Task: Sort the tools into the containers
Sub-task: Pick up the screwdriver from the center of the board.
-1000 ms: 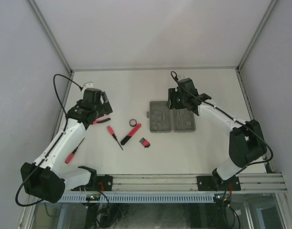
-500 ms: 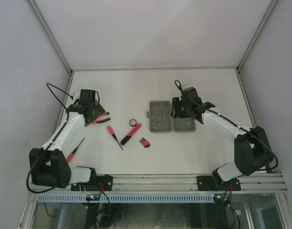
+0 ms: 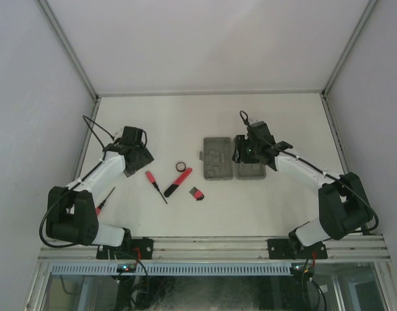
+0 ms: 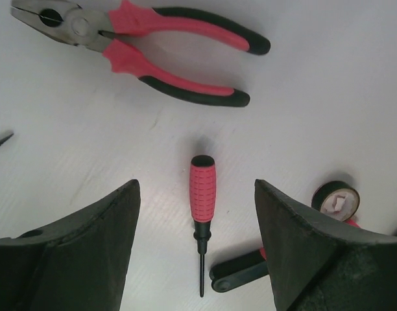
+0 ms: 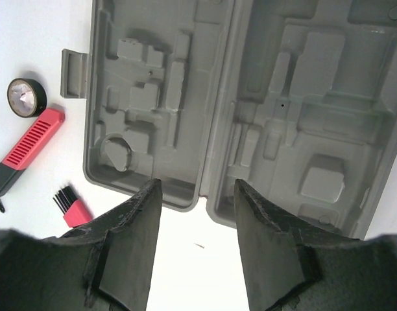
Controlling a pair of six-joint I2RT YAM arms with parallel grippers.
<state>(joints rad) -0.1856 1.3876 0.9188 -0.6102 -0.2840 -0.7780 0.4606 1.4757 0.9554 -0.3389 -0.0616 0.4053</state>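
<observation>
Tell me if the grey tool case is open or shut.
Open. The tool case lies spread flat, both halves side by side with moulded recesses facing up; no tool sits in them.

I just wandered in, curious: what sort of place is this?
Likely a robot test cell: a white table boxed in by plain white walls, two white-and-black robot arms bolted at its edge, red-handled pliers and an open grey plastic tool case.
</observation>
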